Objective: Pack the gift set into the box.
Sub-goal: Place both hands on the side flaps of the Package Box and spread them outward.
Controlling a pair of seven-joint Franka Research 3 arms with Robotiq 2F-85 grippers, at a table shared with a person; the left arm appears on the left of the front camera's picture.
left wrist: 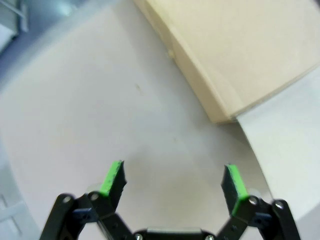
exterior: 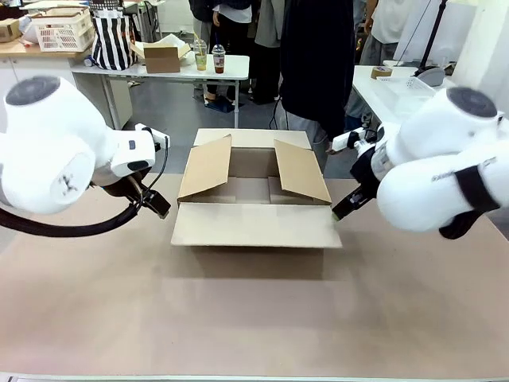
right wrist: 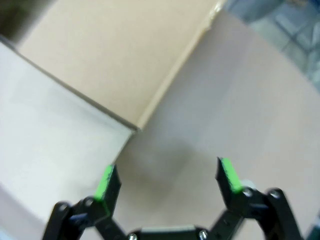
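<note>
I see the box [exterior: 254, 191] sitting open at the middle of the table [exterior: 238, 310], its four flaps spread: the near flap lies flat toward me at 6 o'clock, the far one at 12, and the two side flaps stand tilted inward. I can't find the gift set in any view; the part of the box floor I can see looks bare, though the side flaps hide some of it.

My left gripper [exterior: 158, 208] hangs low just off the box's 9 o'clock side, near the corner of the near flap. In the left wrist view its jaws stand wide apart with nothing between the green pads [left wrist: 113, 178], only bare table below, and the box corner shows at 1 o'clock.

My right gripper [exterior: 347, 208] sits at the box's 3 o'clock side, close to the near flap's right corner; whether it touches the cardboard I can't tell from the front. In the right wrist view it is also spread wide and empty, with the box edge at 11 o'clock.

A person [exterior: 318, 64] stands at the far side, beyond 12 o'clock.
</note>
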